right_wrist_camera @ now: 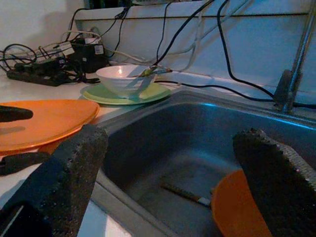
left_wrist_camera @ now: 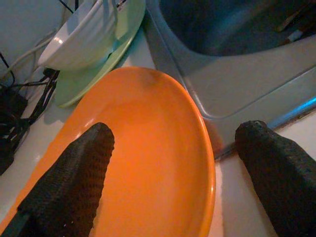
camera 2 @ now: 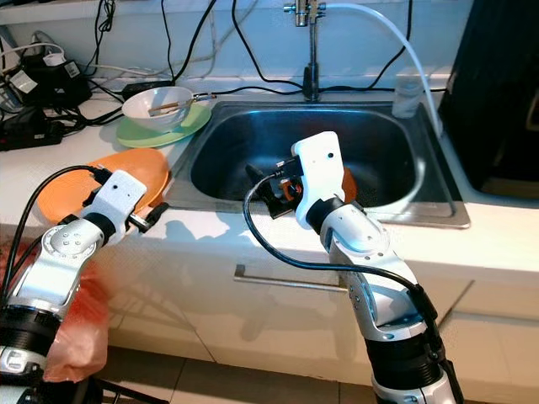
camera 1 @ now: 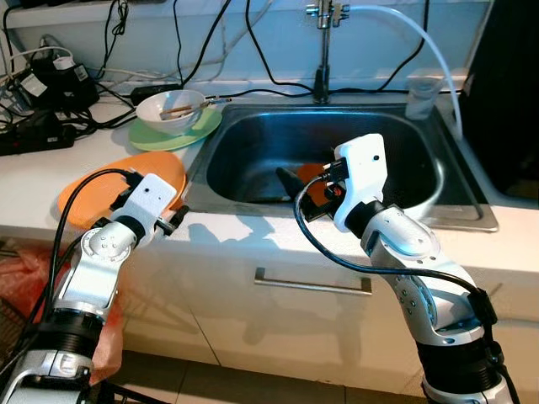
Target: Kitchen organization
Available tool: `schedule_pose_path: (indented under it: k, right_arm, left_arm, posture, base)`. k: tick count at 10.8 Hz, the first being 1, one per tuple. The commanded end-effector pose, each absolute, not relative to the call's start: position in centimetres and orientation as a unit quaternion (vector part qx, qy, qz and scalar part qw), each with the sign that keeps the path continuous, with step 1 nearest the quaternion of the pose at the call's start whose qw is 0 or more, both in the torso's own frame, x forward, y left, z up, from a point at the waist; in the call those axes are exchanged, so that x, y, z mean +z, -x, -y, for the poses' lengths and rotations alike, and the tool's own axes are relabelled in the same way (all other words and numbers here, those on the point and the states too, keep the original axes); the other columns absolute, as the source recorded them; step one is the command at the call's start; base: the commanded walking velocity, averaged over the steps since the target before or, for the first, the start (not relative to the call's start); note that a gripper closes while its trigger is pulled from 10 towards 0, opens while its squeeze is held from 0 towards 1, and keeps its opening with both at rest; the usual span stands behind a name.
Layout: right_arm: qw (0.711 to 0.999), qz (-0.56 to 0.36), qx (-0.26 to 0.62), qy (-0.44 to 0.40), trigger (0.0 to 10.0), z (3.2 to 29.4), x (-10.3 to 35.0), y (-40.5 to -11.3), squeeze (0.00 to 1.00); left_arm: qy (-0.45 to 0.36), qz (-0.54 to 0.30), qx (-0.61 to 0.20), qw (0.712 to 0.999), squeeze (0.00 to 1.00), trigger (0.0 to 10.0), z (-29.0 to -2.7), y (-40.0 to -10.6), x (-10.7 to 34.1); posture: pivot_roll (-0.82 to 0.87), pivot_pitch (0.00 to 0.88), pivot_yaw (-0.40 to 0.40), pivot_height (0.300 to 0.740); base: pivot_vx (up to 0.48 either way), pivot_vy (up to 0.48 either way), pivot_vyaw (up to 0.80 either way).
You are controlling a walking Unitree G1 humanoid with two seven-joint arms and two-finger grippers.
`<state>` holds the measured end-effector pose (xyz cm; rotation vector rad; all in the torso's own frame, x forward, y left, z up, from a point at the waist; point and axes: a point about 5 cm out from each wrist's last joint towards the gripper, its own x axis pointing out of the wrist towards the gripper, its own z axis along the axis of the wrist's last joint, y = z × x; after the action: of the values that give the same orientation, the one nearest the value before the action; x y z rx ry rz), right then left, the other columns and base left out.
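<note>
- While the right arm reaches over the sink [camera 1: 438, 181], its right tool [right_wrist_camera: 168, 163] hangs released, both fingers [right_wrist_camera: 74, 168] spread wide above the basin, gripping nothing.
- Orange bowl [right_wrist_camera: 237, 210] lies in the sink bottom, cut off by the picture's edge in the right wrist view and mostly hidden behind the right arm in the head views.
- Thin stick-like utensil [right_wrist_camera: 185, 193] lies on the sink floor beside that bowl; too dim to name.
- Left tool [left_wrist_camera: 173, 173] released, fingers [left_wrist_camera: 69, 182] apart over the orange plate [left_wrist_camera: 148, 148], not touching it as far as can be seen.
- Orange plate sits on the white surface [camera 1: 34, 181] just left of the sink; its near part is hidden by the left arm in the head views.
- White bowl [camera 1: 171, 111] on a green plate [camera 1: 189, 135] behind it, utensils inside hard to make out.
- Faucet [camera 1: 323, 50] with hose [camera 1: 421, 42] at the back; its top is cut off.
- Power strips and cables [camera 1: 42, 84] at far left.
</note>
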<state>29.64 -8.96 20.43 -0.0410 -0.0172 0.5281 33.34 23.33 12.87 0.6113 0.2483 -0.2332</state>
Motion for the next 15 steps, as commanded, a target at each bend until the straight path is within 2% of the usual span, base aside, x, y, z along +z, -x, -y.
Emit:
schedule_pose_path:
  k: [1, 2, 3, 15]
  right_arm:
    - [0.964, 0.014, 0.265, 0.021, 10.0, 8.82, 20.78, -29.34, 0.44]
    - [0.964, 0.014, 0.265, 0.021, 10.0, 8.89, 20.77, -29.31, 0.44]
    - [0.964, 0.014, 0.265, 0.021, 10.0, 8.88, 20.78, -29.3, 0.44]
    - [0.965, 0.008, 0.262, 0.018, 10.0, 8.82, 20.41, -29.14, 0.44]
  left_arm:
    - [-0.298, -0.178, -0.103, 0.932, 0.0, 10.0, -24.85, -32.49, 10.8]
    - [-0.296, -0.183, -0.109, 0.931, 0.0, 1.0, -25.05, -32.38, 10.52]
    - [-0.296, -0.183, -0.112, 0.931, 0.0, 0.0, -25.1, -32.4, 10.46]
    - [-0.29, -0.179, -0.141, 0.929, 0.0, 0.0, -24.5, -32.55, 9.99]
  posture:
    - [-0.03, 0.0, 0.104, 0.74]
    - [-0.03, 0.0, 0.104, 0.74]
    - [-0.03, 0.0, 0.105, 0.74]
    - [-0.04, 0.0, 0.116, 0.74]
  base:
    - [0.0, 0.0, 0.0]
    - [0.0, 0.0, 0.0]
    - [0.0, 0.0, 0.0]
    - [0.0, 0.0, 0.0]
